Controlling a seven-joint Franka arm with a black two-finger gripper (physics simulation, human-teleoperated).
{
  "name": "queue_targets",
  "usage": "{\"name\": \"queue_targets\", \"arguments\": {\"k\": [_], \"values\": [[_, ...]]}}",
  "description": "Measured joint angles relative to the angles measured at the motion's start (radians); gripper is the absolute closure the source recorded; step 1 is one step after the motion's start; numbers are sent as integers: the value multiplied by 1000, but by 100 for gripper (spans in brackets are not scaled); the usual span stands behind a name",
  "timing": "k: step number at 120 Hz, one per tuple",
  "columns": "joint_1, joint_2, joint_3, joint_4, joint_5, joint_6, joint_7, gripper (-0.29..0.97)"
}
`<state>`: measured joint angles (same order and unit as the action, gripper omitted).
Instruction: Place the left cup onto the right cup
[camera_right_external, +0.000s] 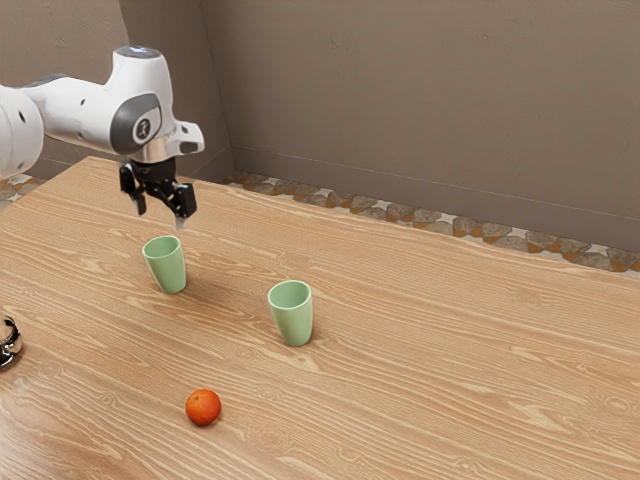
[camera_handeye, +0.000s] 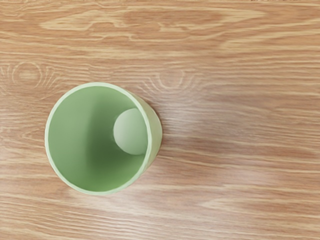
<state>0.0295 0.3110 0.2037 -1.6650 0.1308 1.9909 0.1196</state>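
Arm (camera_right_external: 85, 112) in from the exterior view's left, gripper (camera_right_external: 162, 211) pointing straight down, hovering just above the left cup (camera_right_external: 165, 263), fingers spread apart, holding nothing. Left cup stands upright on the table (camera_right_external: 450, 330), well apart from the right cup (camera_right_external: 291, 312)

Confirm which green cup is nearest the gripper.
The cup at the exterior view's left, just under the open gripper; the other cup stands apart toward the right.

Tool (camera_right_external: 162, 209), jaws apart, hovers just above L cup (camera_right_external: 165, 264); R cup (camera_right_external: 291, 312) stands nearby.
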Motion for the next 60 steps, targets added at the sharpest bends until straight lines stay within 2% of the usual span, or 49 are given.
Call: {"name": "queue_targets", "arguments": {"k": [31,60], "values": [[45,98,33,-2,-98,124,88,0],[49,150,37,-1,-139,193,164,0]]}}
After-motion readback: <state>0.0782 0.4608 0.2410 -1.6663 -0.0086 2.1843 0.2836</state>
